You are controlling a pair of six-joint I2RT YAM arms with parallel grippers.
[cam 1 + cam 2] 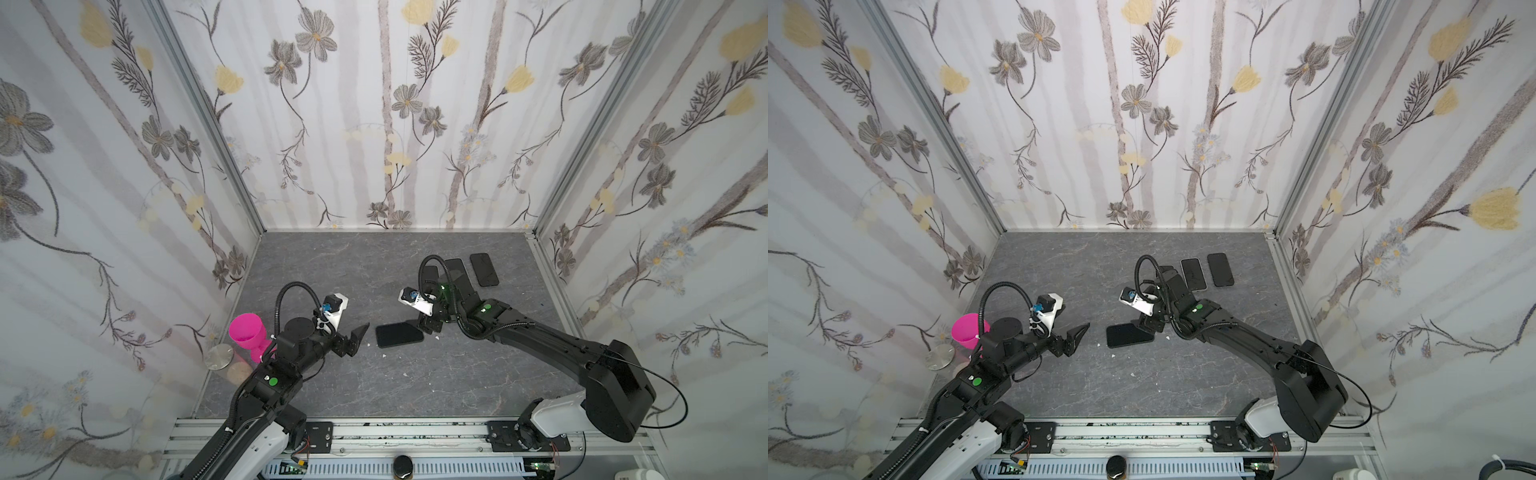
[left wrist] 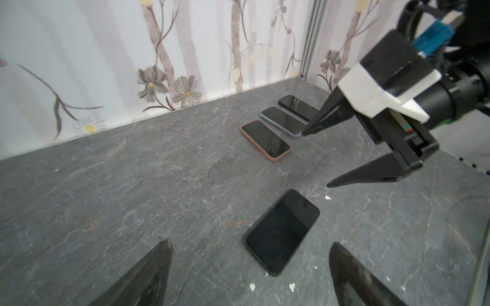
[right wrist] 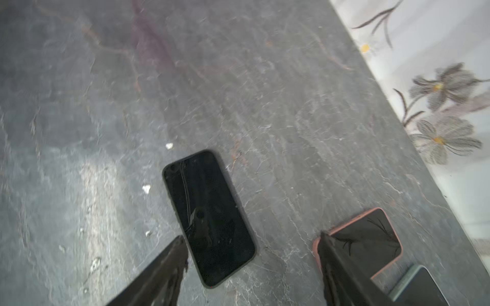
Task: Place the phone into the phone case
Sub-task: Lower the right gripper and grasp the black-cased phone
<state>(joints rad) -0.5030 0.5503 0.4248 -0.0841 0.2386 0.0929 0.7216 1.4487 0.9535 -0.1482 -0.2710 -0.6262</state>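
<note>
**Inspector:** Where is the phone?

**Assistant:** The phone [image 1: 399, 334] lies flat, screen up, on the table [image 1: 332, 270], between the two claws. It is just ahead of the left claw [image 1: 360, 336]. The right claw [image 2: 316, 159] hangs above its other end.

**Inspector:** Long axis?

**Assistant:** It runs roughly claw to claw, one short end towards each. In each wrist view it lies skewed across the gap between the fingers, not square to it.

**Inspector:** State of the claws?

**Assistant:** Both stand apart with nothing between the fingers. The left one is clear of the phone. The right one does not touch it either.

**Inspector:** Which is nearer?

**Assistant:** Little in it. The right overlaps the phone's end in both top views but looks raised. The left sits just short of the other end.

**Inspector:** And the case?

**Assistant:** A dark case [image 2: 274, 274] appears already to wrap the phone. I judge it seated, but I cannot confirm that the corners are flush.

**Inspector:** Any brands or writing?

**Assistant:** None legible, and the screen is dark. Beyond the right claw lie three more phones, rimmed pink [image 2: 266, 140], pale blue [image 2: 282, 122] and black [image 2: 298, 107], all unmarked too.
</note>
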